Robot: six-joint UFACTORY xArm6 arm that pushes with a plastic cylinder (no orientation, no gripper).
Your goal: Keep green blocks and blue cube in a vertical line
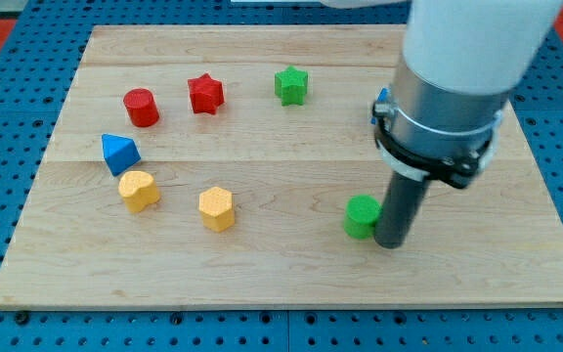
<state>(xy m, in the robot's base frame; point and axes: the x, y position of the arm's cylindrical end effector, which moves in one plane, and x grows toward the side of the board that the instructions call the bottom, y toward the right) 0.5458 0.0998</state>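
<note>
A green star block (290, 85) sits near the view's top centre of the wooden board (281, 274). A second green block (362, 216), rounded in shape, lies right of centre toward the view's bottom. My tip (391, 242) rests on the board touching that green block's right side. A blue block (383, 99) shows only as a sliver at the arm's left edge, mostly hidden behind the arm; its shape cannot be made out.
A red cylinder (142, 107) and a red star (205, 94) sit at the upper left. A blue triangular block (119, 154), a yellow heart-like block (139, 190) and a yellow hexagonal block (217, 207) lie at the left. The arm's body (448, 98) covers the board's upper right.
</note>
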